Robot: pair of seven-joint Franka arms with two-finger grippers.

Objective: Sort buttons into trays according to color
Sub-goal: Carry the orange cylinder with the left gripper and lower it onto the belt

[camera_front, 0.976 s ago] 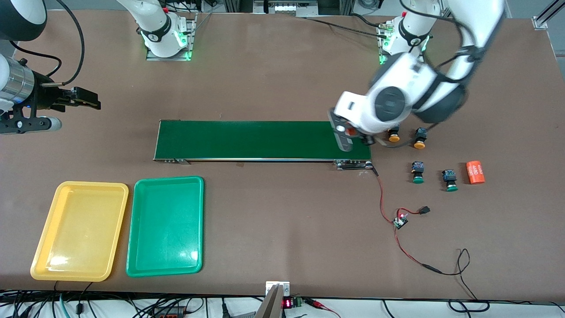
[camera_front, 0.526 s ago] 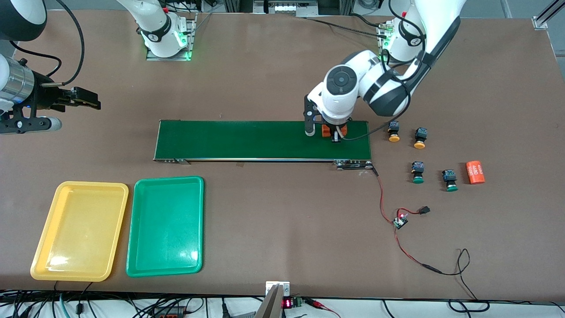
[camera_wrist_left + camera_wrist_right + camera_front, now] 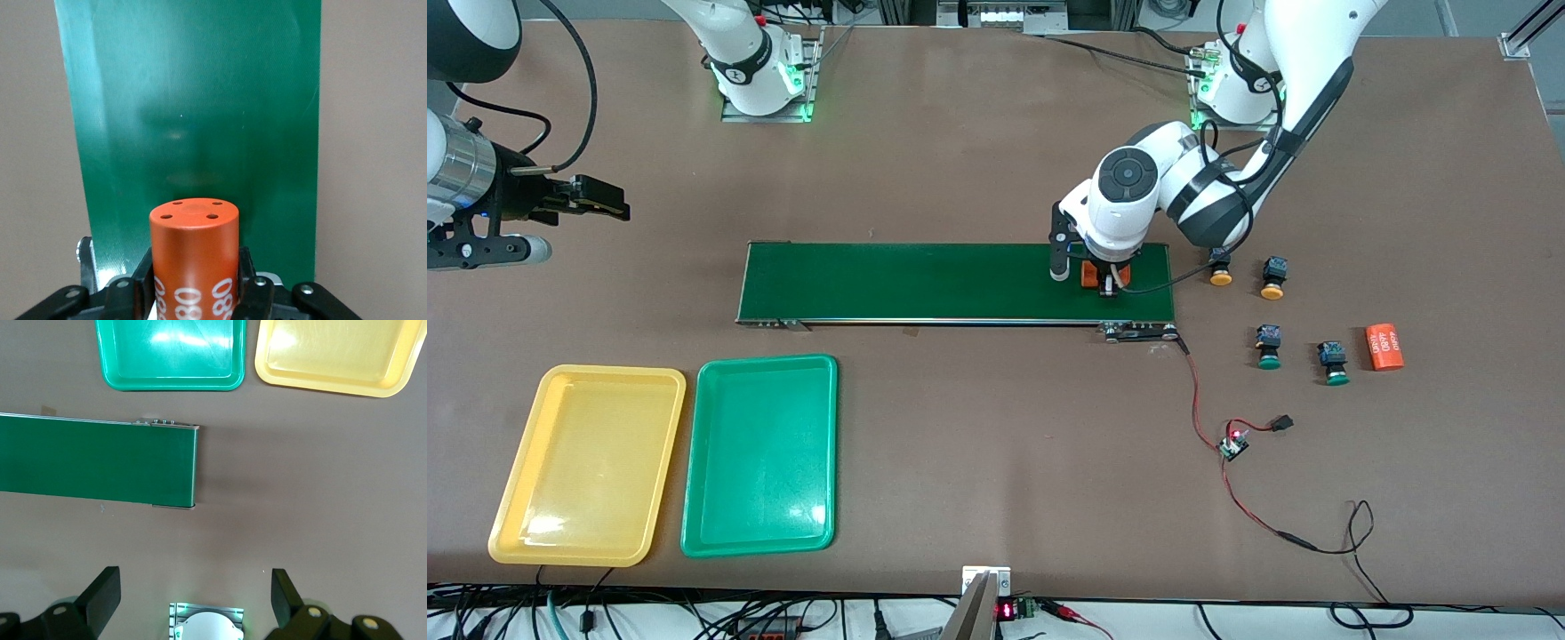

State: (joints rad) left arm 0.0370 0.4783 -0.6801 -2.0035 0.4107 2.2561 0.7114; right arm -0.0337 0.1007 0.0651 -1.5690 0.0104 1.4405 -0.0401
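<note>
My left gripper (image 3: 1104, 277) is low over the dark-green belt (image 3: 925, 281), near its end toward the left arm, shut on an orange cylinder (image 3: 193, 257) with white print. Whether the cylinder touches the belt I cannot tell. Two yellow-capped buttons (image 3: 1220, 277) (image 3: 1272, 279) lie on the table beside that belt end. Two green-capped buttons (image 3: 1268, 348) (image 3: 1333, 364) lie nearer the front camera. The yellow tray (image 3: 587, 462) and the green tray (image 3: 760, 453) lie side by side, with nothing in them, toward the right arm's end. My right gripper (image 3: 192, 587) waits open above the table there, holding nothing.
A second orange cylinder (image 3: 1384, 347) lies beside the green-capped buttons. A red-and-black wire with a small board (image 3: 1234, 444) runs from the belt's end toward the front edge. The right wrist view shows the belt's end (image 3: 100, 463) and both trays (image 3: 170, 353) (image 3: 333, 353).
The left arm swung from beside the yellow-capped buttons to over the belt with the orange cylinder, then shifted slightly back toward the belt's end. The right arm has not moved.
</note>
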